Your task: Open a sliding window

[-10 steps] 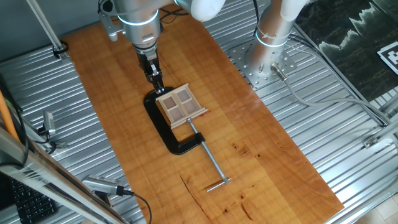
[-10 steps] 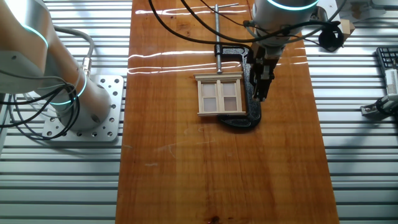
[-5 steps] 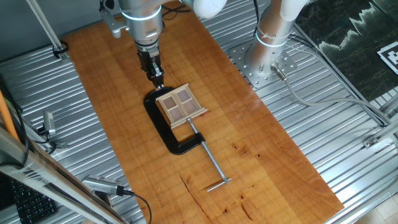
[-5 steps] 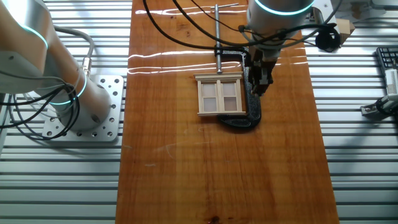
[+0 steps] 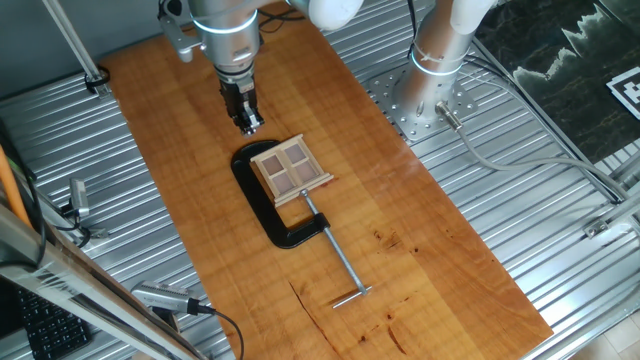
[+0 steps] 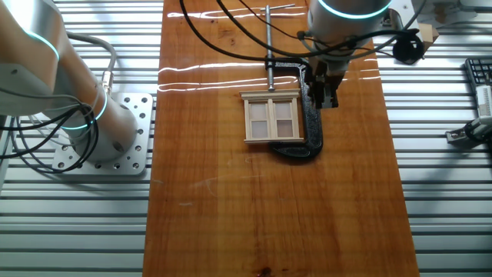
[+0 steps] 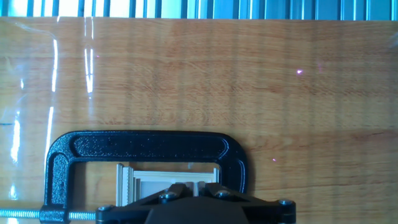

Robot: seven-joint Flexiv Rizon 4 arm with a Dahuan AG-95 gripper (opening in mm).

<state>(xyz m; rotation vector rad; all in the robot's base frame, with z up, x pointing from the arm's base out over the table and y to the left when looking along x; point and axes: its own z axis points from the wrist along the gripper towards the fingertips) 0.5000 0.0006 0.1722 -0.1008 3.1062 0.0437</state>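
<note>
Worktop: wooden board on metal slats.
C-clamp: pins sliding window so it stays put.
Fingers: nearly closed, empty, above clamp's spine.

no readable text, label, brand or number was found in any of the three views. only part of a black-and-white square marker was seen at the right edge of one fixed view, its pattern cut off by the frame and carrying no legible characters.
</note>
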